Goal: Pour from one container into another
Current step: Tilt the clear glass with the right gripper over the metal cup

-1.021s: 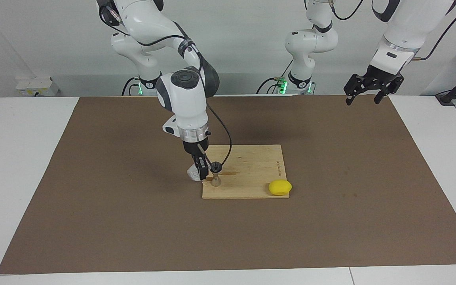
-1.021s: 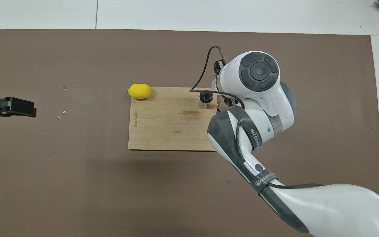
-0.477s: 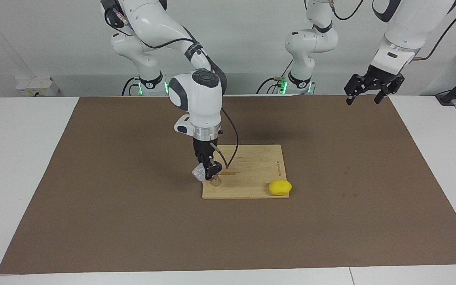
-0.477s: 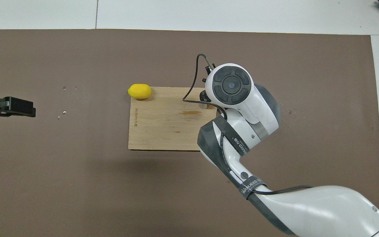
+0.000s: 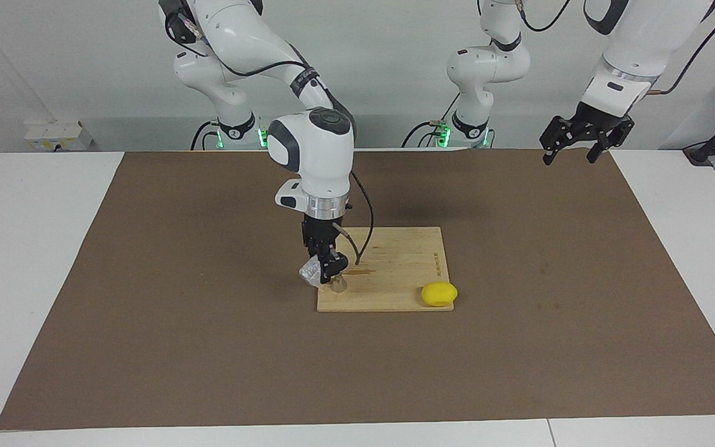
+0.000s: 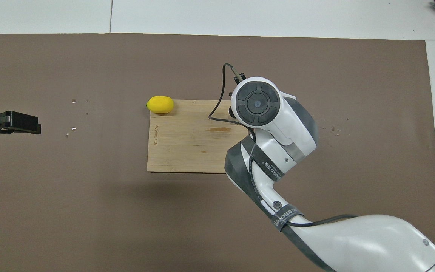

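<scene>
My right gripper [image 5: 323,271]: squeezed on the glass cup [image 5: 310,272], tipped, middle of the frame
Jigger [image 5: 338,285]: on the board [image 5: 395,261], just under my cup
My left gripper [image 5: 571,149]: wide, waits, upper right
Done: cup tipped
Left: finish pouring, I think
</scene>
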Controlling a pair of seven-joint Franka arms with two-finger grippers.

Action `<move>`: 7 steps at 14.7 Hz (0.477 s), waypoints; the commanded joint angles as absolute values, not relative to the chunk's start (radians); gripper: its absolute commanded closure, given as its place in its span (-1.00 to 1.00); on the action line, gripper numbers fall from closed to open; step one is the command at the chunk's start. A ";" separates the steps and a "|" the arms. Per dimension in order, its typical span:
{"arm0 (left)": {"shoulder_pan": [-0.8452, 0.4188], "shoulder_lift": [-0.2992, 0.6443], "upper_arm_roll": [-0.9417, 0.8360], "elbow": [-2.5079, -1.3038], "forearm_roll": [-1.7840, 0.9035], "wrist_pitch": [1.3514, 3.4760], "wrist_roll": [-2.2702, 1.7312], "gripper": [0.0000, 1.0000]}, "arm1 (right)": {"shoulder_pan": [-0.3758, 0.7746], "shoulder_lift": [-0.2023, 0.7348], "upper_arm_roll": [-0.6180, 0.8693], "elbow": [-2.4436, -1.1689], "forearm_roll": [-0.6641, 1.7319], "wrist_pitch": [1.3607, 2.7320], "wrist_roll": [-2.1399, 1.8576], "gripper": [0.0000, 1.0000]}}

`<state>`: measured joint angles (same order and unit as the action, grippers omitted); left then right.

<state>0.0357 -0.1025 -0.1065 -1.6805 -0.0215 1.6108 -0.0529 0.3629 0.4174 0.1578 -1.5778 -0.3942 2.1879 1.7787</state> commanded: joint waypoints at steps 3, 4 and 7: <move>0.052 -0.115 -0.115 -1.689 -0.023 1.608 -0.055 -1.00 | 0.374 0.428 0.156 -1.557 -0.430 2.175 1.815 1.00; 0.052 -0.115 -0.115 -1.689 -0.023 1.608 -0.055 -1.00 | 0.373 0.428 0.156 -1.557 -0.426 2.172 1.813 1.00; 0.052 -0.115 -0.115 -1.689 -0.023 1.608 -0.055 -1.00 | 0.362 0.423 0.161 -1.557 -0.410 2.154 1.810 1.00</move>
